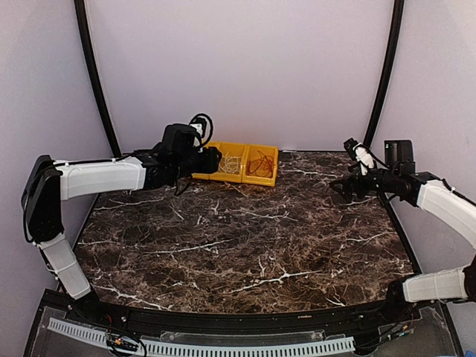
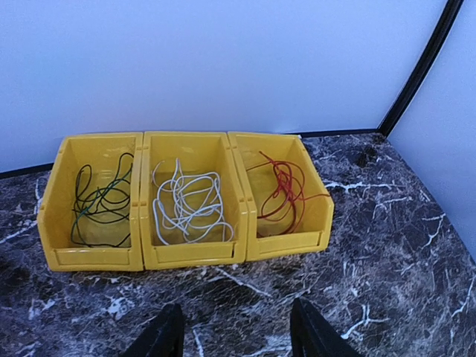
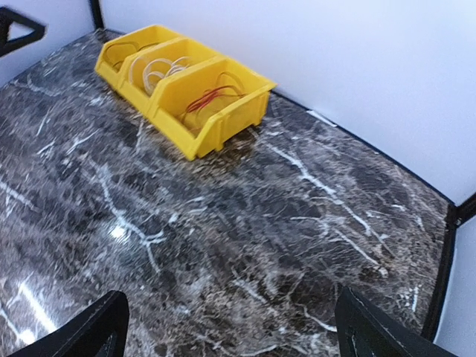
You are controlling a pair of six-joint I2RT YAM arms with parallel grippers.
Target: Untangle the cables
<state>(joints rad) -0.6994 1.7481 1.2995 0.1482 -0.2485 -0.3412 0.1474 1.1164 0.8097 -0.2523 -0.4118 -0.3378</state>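
Green cable [image 2: 100, 201], white cable [image 2: 190, 204], red cable [image 2: 285, 190] laid singly in three adjoining yellow bins [image 2: 193, 256] at worktop [image 2: 387, 223] rear. Left fingers [image 2: 165, 335] parted, nothing gripped; right fingers [image 3: 85, 331] spread wide, empty.

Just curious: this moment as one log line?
cables: sorted in three bins | left gripper: open, empty | right gripper: open, empty

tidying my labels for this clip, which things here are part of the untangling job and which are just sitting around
Job:
red cable
white cable
dark green cable

Just there:
three yellow bins holding one cable each
marble table
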